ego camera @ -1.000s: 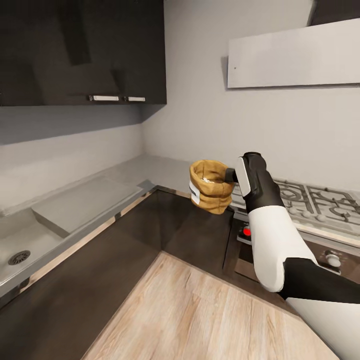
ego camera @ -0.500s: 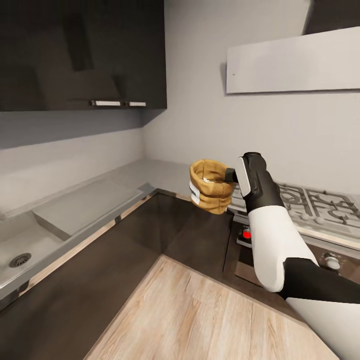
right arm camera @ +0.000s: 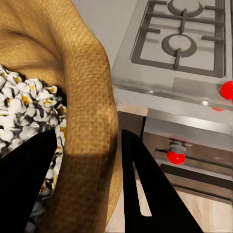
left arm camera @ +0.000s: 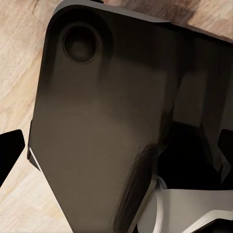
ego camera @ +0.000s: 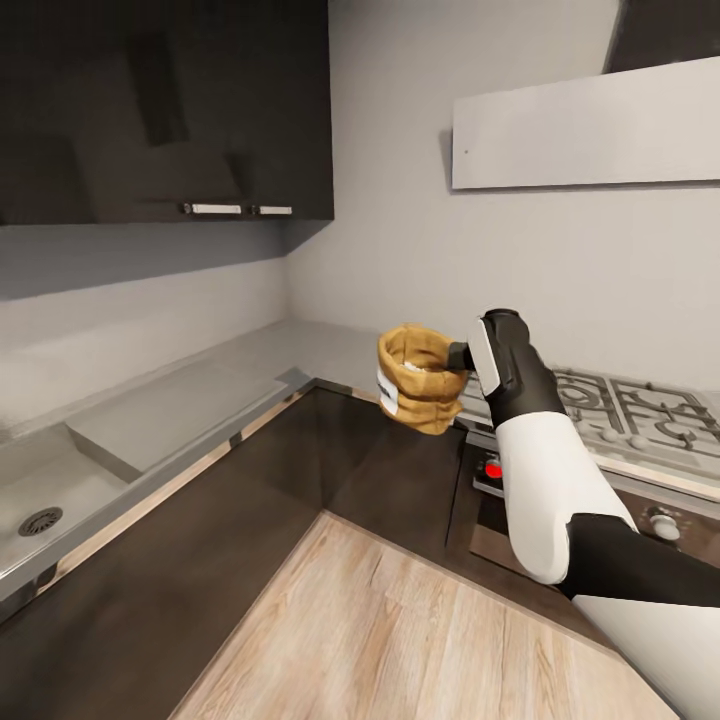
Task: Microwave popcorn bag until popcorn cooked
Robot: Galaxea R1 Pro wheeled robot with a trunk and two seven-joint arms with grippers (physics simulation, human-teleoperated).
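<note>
Right gripper [ego camera: 462,354] stayed clenched on popcorn bag [ego camera: 417,378] rim, which tilted slightly; carry continued; left gripper's state indeterminable

The popcorn bag [ego camera: 418,378] is held in front of the counter [ego camera: 300,345] edge by the right tool [ego camera: 458,355]. Popcorn [right arm camera: 26,104] is contained in it. A stove [ego camera: 640,415] is located to its right.
</note>
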